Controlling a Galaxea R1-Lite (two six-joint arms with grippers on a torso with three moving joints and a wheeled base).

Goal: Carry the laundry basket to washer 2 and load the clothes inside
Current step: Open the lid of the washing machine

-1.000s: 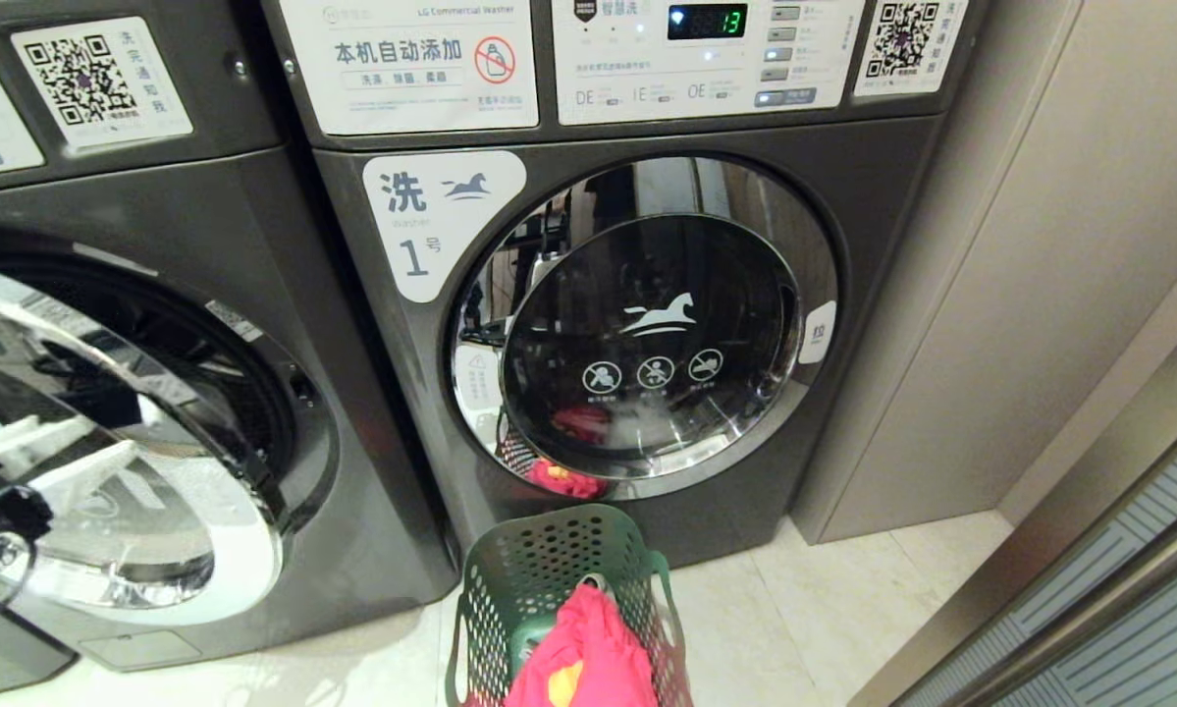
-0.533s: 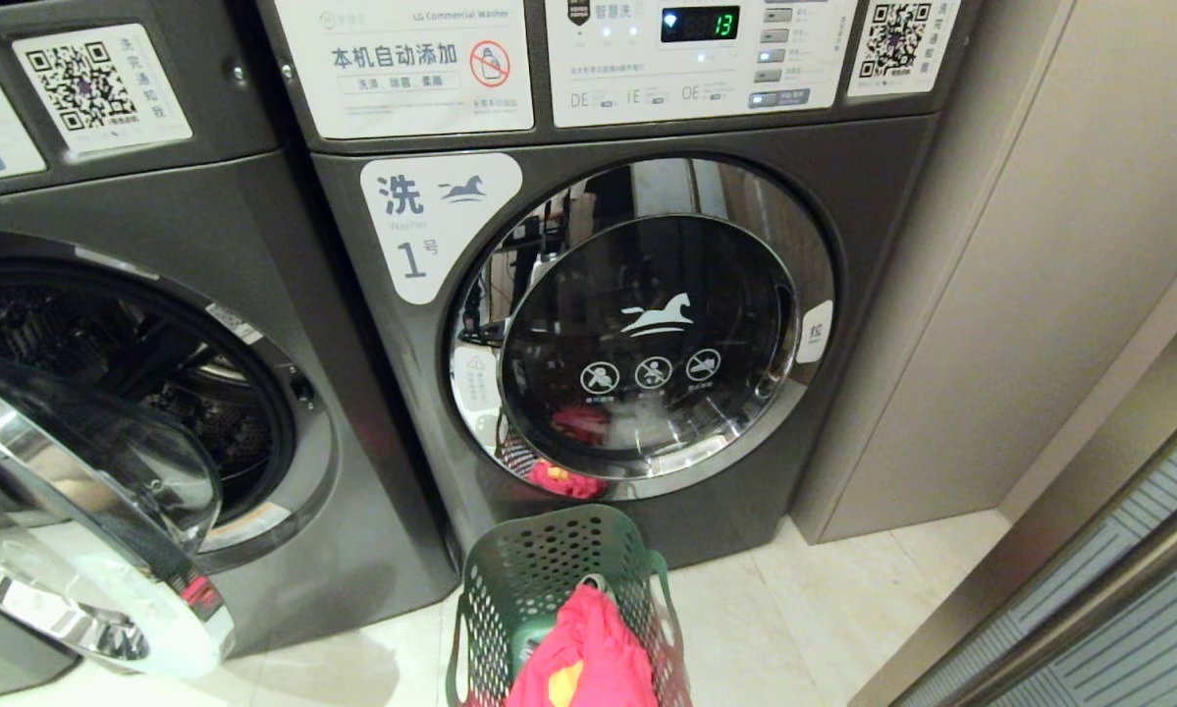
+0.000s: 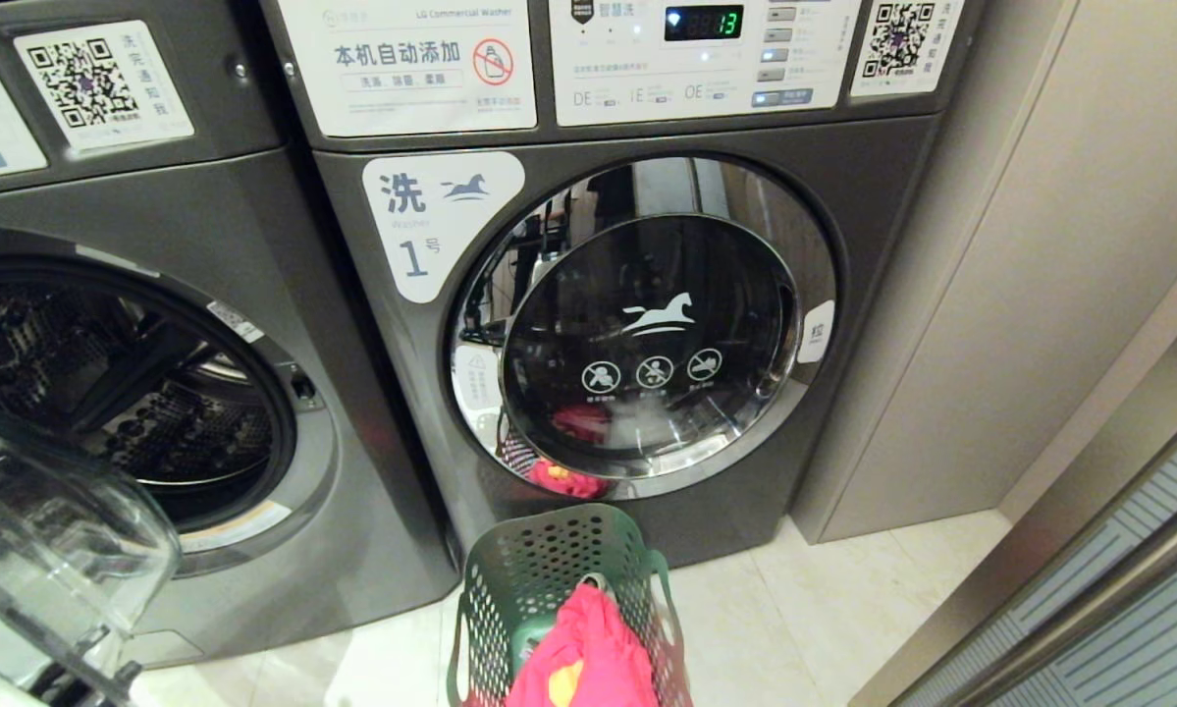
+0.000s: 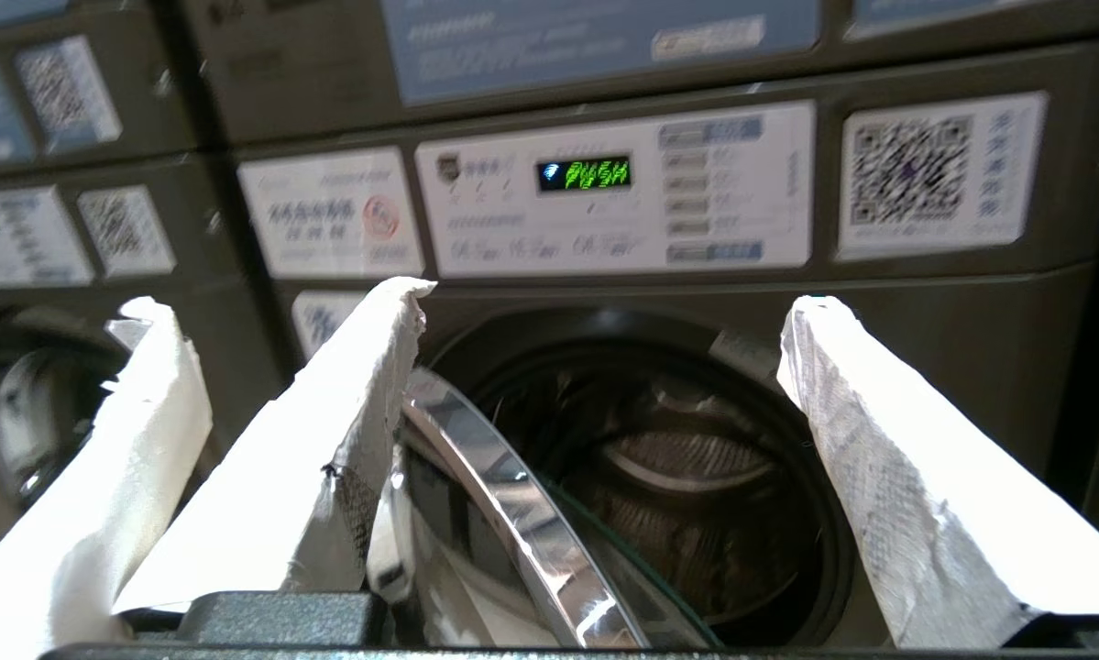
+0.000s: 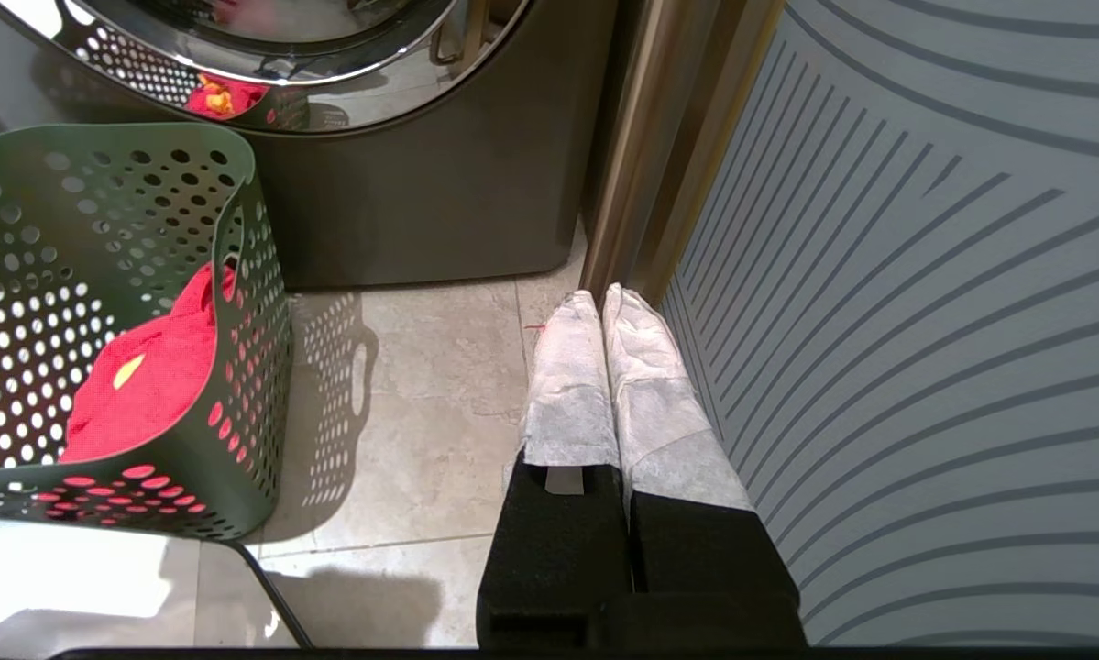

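**Head view first: clothes lay apart from the open drum**

Head view: the laundry basket (image 3: 539,560) stood on the floor, with the clothes (image 3: 588,648) heaped inside it. Directly behind the basket was the washer labelled 1 (image 3: 873,196), its door closed. Washer 2 (image 3: 254,226) lay behind and to the left of the basket, its numeral out of frame, its drum exposed and its glass door (image 3: 48,530) swung out, left of the basket. Neither gripper was clearly visible here.

Left wrist view: the left gripper (image 4: 609,298) had its fingers spread wide and held nothing. It faced the bare drum (image 4: 677,477), with the door's chrome rim (image 4: 512,513) between the fingers. The basket was out of this view, so this arm probably had to swing right and down to reach the clothes.

Right wrist view: the right gripper (image 5: 601,298) had its fingers pressed together and empty, low over the floor. The basket (image 5: 100,229) stood near it, and the clothes (image 5: 155,385) sagged against the basket's wall. This arm looked the nearer 1 to the basket.
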